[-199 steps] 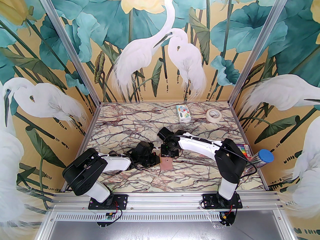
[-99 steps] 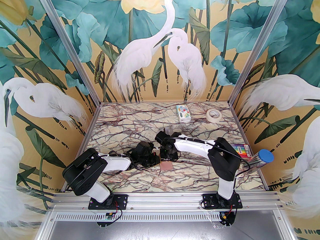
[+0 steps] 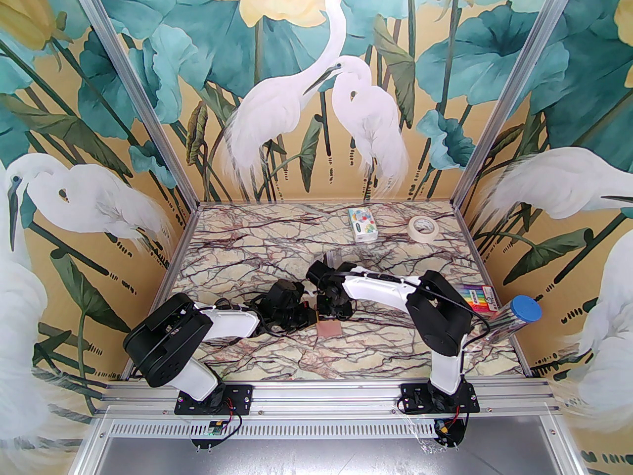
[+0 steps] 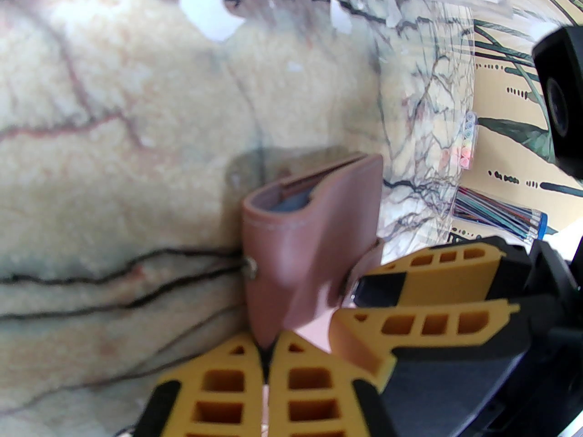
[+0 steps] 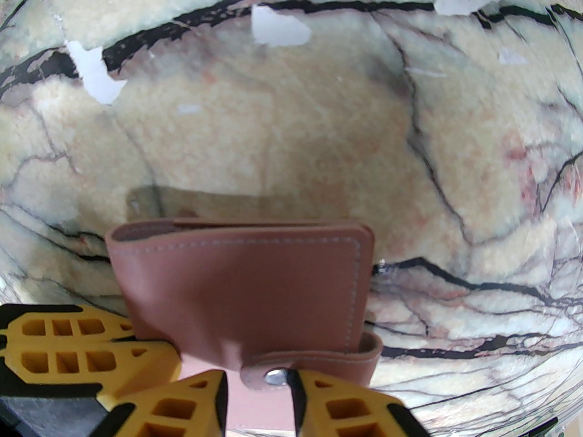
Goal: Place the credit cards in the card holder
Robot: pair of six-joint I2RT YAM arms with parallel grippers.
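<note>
The right claw has swung in and sits open around the snap tab of the card holder while the left claw stays pinched on its edge, so fastening looks next

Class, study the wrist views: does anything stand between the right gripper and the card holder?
Nothing visible does. The snap strap of the card holder lies between the fingertips of the right gripper, while the left gripper pinches the holder's bottom edge.
</note>
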